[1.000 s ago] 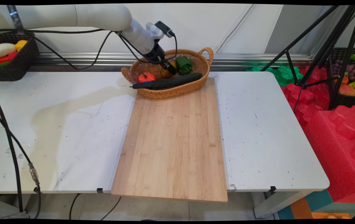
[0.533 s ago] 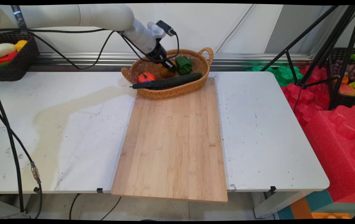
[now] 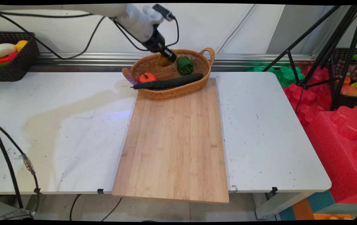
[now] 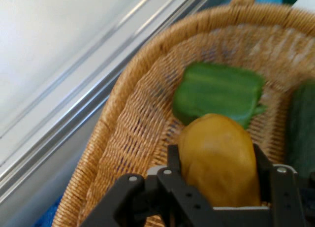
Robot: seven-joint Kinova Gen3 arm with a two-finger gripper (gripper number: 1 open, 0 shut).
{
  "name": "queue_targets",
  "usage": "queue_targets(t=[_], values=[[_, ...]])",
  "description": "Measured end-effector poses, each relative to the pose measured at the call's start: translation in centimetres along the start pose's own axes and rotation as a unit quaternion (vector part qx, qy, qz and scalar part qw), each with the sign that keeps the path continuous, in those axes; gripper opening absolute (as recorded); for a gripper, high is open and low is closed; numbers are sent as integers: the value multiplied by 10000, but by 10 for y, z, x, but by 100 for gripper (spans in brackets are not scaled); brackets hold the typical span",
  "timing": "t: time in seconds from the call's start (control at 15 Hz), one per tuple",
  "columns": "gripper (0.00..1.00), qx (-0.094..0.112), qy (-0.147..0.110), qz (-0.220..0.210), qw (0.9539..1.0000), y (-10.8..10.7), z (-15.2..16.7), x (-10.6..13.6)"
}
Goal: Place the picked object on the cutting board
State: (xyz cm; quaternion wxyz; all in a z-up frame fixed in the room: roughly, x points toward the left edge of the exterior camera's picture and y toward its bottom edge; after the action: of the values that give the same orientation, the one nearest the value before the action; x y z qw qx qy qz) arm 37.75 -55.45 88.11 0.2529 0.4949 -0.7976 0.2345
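Claw (image 3: 168,58) (image 4: 216,168) clamped on a yellow-brown potato-like item (image 3: 164,60) (image 4: 219,158), one finger on each side of it in the hand view. The item hangs clear of the wicker basket's (image 3: 153,64) (image 4: 123,133) floor, about level with the far rim.

Against the earlier frames: one second ago the claw sat low inside the basket with the item down among the other produce; half a second ago it was only a little higher. Now claw and item are raised, and the arm has gone up toward the top edge of the main view.

Just beside the held item, to its right in the main view, a green bell pepper (image 3: 184,65) (image 4: 216,96) lies in the basket. A long dark cucumber (image 3: 169,83) (image 4: 301,128) lies along the basket's near rim, its left tip poking out past the weave. A red tomato (image 3: 147,77) sits at the basket's left end. These three are unmoved from the earlier frames.

The basket stands on the far end of a wooden cutting board (image 3: 172,147), which lies on the white counter (image 3: 56,125) and overhangs its near edge. A dark basket of produce (image 3: 8,57) stands at far left.
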Motion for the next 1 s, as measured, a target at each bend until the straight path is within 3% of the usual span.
queue_targets(t=[0.4, 0.73, 1.0], values=[[0, -138, 219, 65, 9996, 37, -57, 16], [0, -709, 135, 299, 9969, 102, -99, 12], [0, -959, -35, 389, 9946, 135, -109, 3]])
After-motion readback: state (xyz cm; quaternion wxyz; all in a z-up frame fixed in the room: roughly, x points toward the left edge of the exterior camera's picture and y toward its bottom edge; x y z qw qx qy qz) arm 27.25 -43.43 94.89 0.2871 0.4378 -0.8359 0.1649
